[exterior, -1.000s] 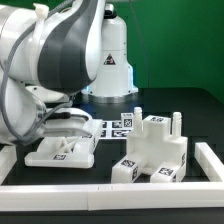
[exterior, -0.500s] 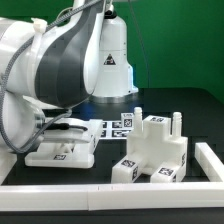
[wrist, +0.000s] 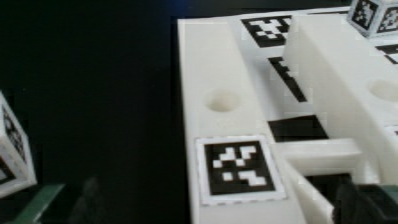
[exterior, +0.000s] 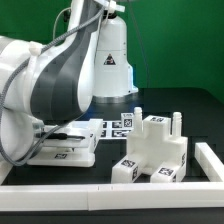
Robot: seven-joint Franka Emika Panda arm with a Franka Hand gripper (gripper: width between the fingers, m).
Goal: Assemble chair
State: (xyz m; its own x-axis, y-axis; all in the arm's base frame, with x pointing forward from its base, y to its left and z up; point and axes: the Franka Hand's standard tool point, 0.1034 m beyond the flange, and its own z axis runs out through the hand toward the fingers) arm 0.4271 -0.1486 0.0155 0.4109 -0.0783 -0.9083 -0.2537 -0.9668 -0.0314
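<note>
A flat white chair panel (exterior: 62,153) with a square tag lies at the exterior view's left. A blocky joined chair part (exterior: 155,150) with upright pegs and tags stands to its right. The arm's bulk leans low over the flat panel and hides most of the gripper in the exterior view. The wrist view looks closely at that panel (wrist: 222,120), with its round hole (wrist: 222,100) and its tag (wrist: 237,166). My gripper (wrist: 210,205) is open. Its dark fingers (wrist: 50,200) stand on either side of the panel's bar, with nothing gripped.
The marker board (exterior: 118,125) lies flat behind the parts, by the robot base. Long white border rails run along the front (exterior: 120,190) and the exterior view's right (exterior: 212,160). Another tagged white piece (wrist: 11,140) shows at the wrist view's edge.
The arm has swung lower and further over the flat panel at the exterior view's left, covering more of it. The jaws stayed wide open. The parts did not move.
</note>
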